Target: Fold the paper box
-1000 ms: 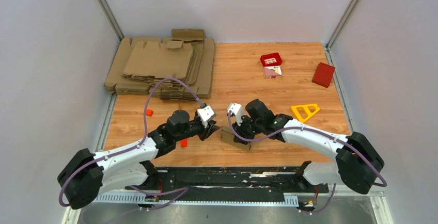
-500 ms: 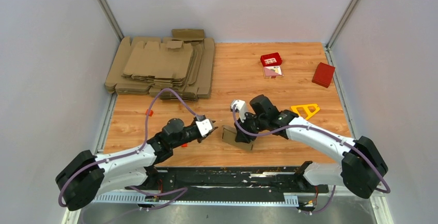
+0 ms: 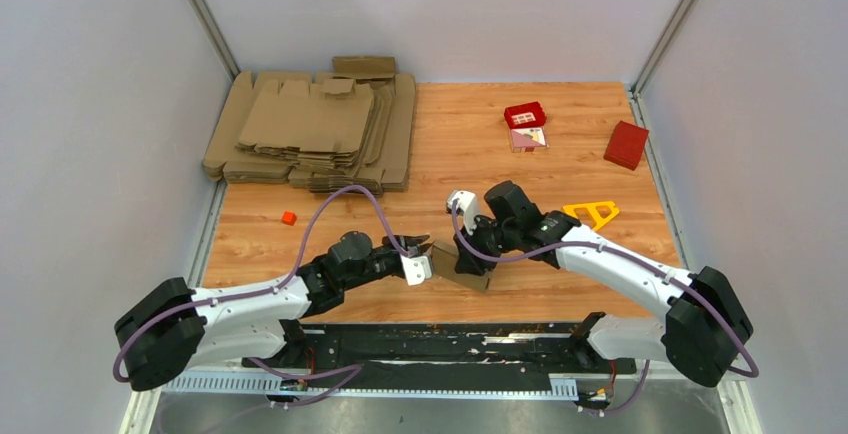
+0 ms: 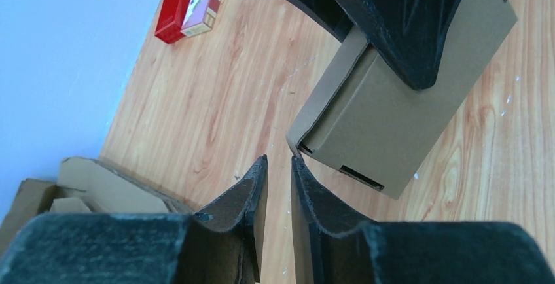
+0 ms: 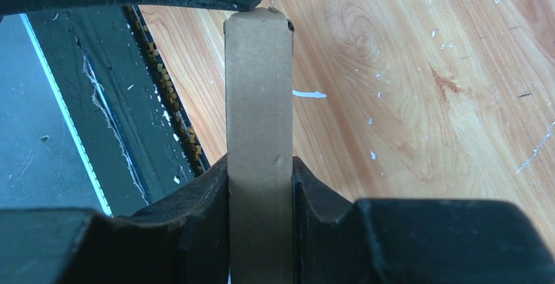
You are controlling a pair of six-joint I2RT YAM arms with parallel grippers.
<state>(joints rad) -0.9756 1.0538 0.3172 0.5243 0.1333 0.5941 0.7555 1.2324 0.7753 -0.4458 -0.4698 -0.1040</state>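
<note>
Here the right gripper point(image 5: 260, 169) is clamping the box point(image 3: 462, 268) between both fingers, near the table's point(image 3: 480, 134) front edge. The left gripper point(image 4: 278, 166) is hovering just beside the box's corner, its jaws barely parted and gripping nothing.

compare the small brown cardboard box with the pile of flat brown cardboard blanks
The small brown cardboard box is folded, clamped in the right gripper; the pile of flat brown cardboard blanks lies unfolded, untouched. The box is one piece; the pile, many wider sheets. Both plain brown.
</note>
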